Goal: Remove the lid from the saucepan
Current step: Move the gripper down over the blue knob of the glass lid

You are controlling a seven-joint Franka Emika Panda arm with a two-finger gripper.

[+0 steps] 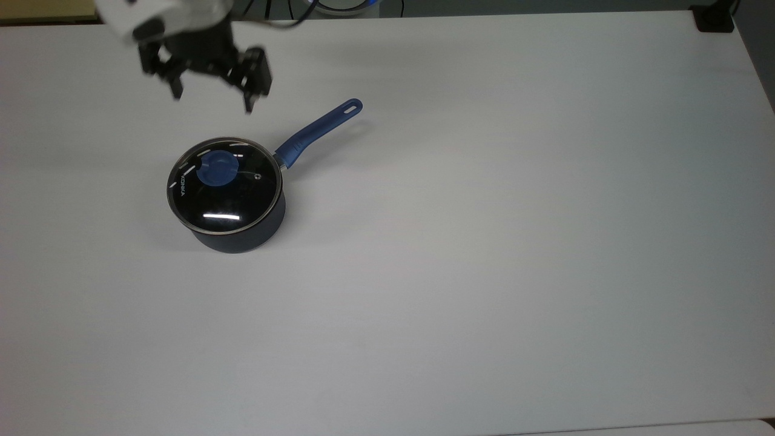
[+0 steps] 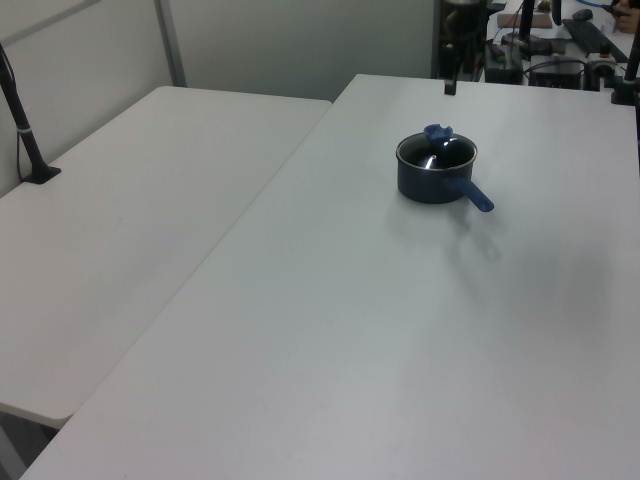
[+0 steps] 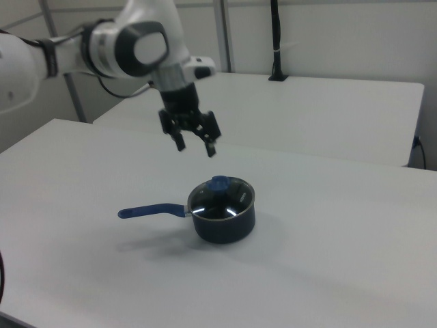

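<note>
The saucepan (image 1: 242, 230) sits on the white worktop (image 1: 484, 242), toward the top view's left, with the glass lid (image 1: 225, 184) seated squarely on its rim. Through the clear glass the dark inside of the pot shows, crossed by bright reflections of the lights. White lettering reading "KONKA" runs along the lid's edge at the top view's left, and short white dashes mark the glass near the rim on the far side. The blue knob (image 1: 216, 168) stands at the lid's centre, and a small vent hole lies beside it toward the handle. The long blue handle (image 1: 319, 131) reaches away to the top view's upper right, its slotted end held up clear of the worktop.

The tool (image 1: 212, 103) hangs in the air above the worktop, beyond the pan toward the top view's upper edge, well apart from the lid and touching nothing. Its two black fingers (image 3: 210, 145) point downward and are spread wide with empty space between them. In the right view the tool (image 3: 196, 148) hovers above and to the left of the knob (image 3: 219, 183), carried by the white arm (image 3: 82, 48). A second white table (image 2: 130, 230) adjoins the worktop at the left view's left.
</note>
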